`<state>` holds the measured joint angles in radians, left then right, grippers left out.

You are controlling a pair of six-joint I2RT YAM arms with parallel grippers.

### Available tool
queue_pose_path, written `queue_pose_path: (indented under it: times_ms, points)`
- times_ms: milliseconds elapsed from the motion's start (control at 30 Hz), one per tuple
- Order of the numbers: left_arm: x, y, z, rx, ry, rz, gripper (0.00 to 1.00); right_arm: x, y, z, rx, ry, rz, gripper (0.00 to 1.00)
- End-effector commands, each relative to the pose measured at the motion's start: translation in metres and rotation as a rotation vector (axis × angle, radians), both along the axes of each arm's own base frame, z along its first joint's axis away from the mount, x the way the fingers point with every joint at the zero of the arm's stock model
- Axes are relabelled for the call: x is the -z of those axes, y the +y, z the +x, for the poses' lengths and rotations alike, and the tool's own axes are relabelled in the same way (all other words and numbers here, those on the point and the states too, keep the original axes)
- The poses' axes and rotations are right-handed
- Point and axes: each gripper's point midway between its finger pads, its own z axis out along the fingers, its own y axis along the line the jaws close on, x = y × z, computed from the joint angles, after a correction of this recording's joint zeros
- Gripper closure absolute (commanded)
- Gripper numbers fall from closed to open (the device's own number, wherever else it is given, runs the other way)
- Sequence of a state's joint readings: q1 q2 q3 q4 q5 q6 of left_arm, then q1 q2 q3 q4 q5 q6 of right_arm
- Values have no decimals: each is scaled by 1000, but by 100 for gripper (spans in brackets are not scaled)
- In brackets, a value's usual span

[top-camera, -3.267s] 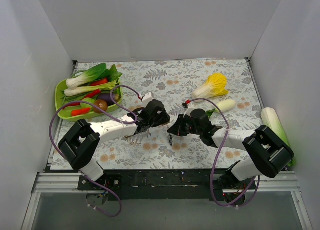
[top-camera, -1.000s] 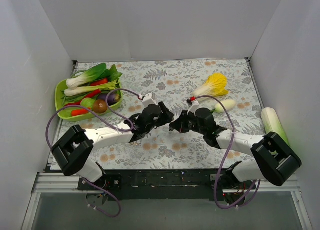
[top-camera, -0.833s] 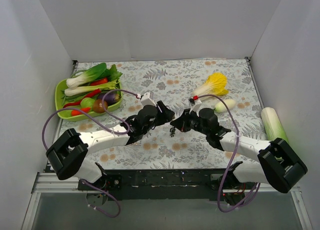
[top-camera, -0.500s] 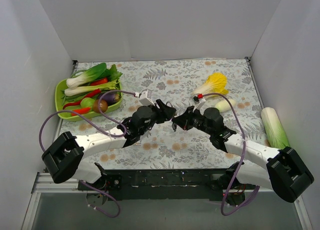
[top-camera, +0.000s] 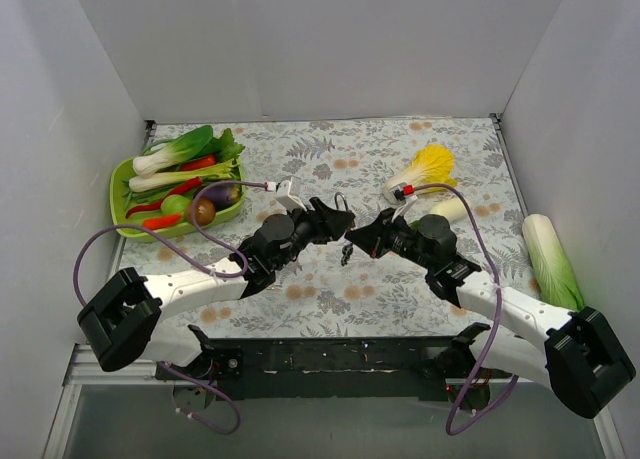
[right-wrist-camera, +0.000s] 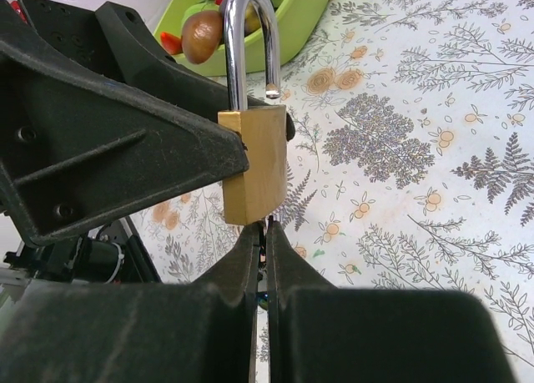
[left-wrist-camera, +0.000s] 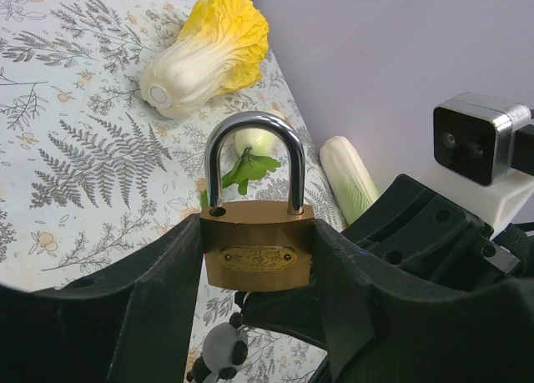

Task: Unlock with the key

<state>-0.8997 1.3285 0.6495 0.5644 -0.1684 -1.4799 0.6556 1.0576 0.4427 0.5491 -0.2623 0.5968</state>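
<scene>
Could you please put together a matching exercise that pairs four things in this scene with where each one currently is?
Things:
1. brass padlock
2. yellow cabbage
3. green tray
4. right gripper

Places:
A. far left of the table, holding vegetables
B. just beneath the padlock, shut on the key
C. clamped in the left gripper
D. lying free on the table, right of centre

Pairs: 1-C, 2-D, 3-A, 4-B

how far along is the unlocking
Done: left hand holds the brass padlock upright; right hand pinches the key at its underside. In hand: working the key; one shackle leg seems to end just above the body, so possibly released. Left: pull the shackle clear.
</scene>
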Motion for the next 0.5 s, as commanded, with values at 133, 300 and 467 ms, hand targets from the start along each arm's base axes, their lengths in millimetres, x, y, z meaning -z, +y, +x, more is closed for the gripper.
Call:
queue_pose_path:
  times_ms: [133, 300, 467]
  points:
    - [-21, -18, -25, 113, 47, -48, 100, -61, 4, 10, -3, -215, 56, 99]
    - [-8, -10, -4, -41, 183, -24, 100, -53, 2, 9, -3, -222, 20, 99]
    - [11, -9, 5, -110, 267, 32, 100, -39, 1, 2, -20, -204, 1, 99]
